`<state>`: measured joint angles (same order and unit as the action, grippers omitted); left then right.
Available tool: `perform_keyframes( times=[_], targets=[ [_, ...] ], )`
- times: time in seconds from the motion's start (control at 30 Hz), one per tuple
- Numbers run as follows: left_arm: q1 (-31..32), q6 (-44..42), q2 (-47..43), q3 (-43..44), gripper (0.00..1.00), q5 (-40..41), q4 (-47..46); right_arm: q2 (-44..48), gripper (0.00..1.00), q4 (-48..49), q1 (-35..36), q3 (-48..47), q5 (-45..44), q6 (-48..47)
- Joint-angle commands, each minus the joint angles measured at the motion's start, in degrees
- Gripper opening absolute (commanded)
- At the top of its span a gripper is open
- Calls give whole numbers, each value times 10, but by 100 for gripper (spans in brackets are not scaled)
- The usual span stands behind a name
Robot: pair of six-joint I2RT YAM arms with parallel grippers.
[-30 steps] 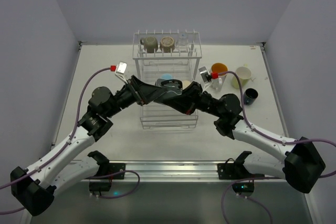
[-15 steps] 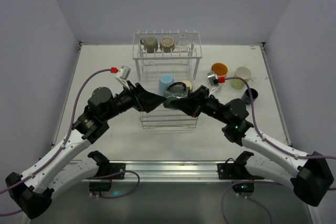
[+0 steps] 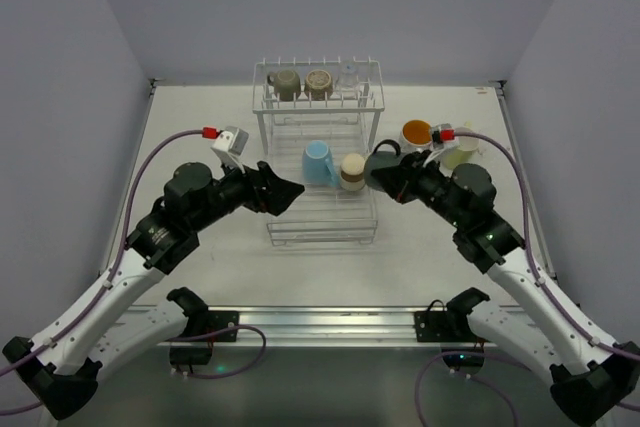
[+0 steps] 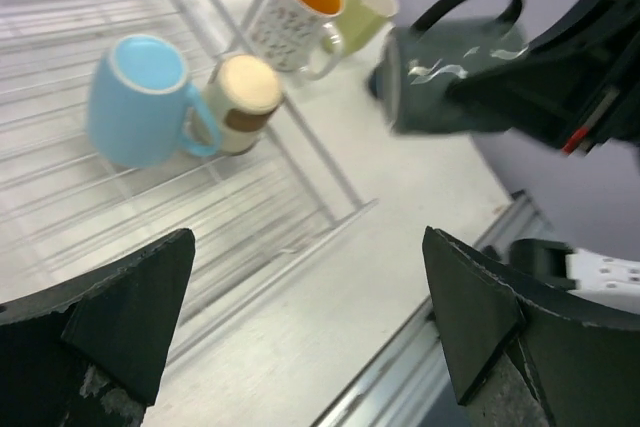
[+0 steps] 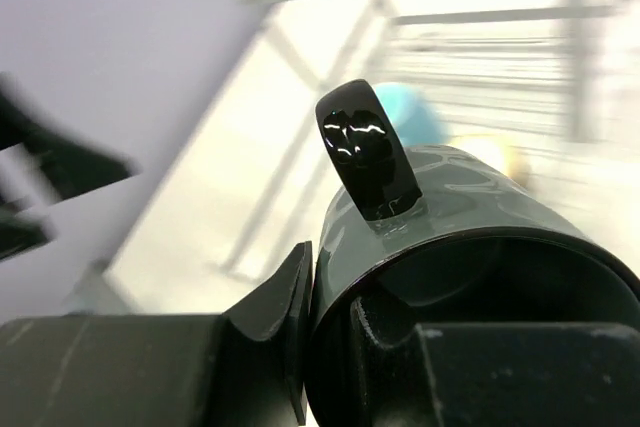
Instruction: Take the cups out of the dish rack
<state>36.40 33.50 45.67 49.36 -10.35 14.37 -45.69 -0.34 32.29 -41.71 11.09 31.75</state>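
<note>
Right pincer (image 3: 388,169) clamps dark green cup (image 4: 440,77) by rim, beside dish rack (image 3: 320,240); left pincer (image 4: 305,297) spread wide, empty.

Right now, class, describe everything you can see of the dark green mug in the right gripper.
The dark green mug is glossy, ceramic-looking, with a dark loop handle turned upward. It hangs on its side in mid-air beside the right edge of the dish rack, clamped at the rim by the right gripper, one finger inside, one outside.
</note>
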Motion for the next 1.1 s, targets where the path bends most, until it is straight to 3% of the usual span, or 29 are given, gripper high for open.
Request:
perform_keyframes(
  times=[0.0, 0.1, 0.37, 0.73, 1.07],
  targets=[
    [-2, -85, -3, 28, 100, 81, 92, -12, 0, -168, -70, -64, -70, -91],
    [-1, -120, 3, 33, 100, 124, 122, -72, 0, -203, -108, -79, -83, -120],
    [-1, -148, 3, -19, 100, 168, 106, -222, 0, -207, -110, -110, -109, -125],
    [-2, -146, 21, -52, 100, 144, 58, -385, 0, -202, -90, -162, -183, -115],
    [5, -121, 68, -30, 100, 146, 28, -451, 3, -201, -84, -189, -223, -113]
  ],
)
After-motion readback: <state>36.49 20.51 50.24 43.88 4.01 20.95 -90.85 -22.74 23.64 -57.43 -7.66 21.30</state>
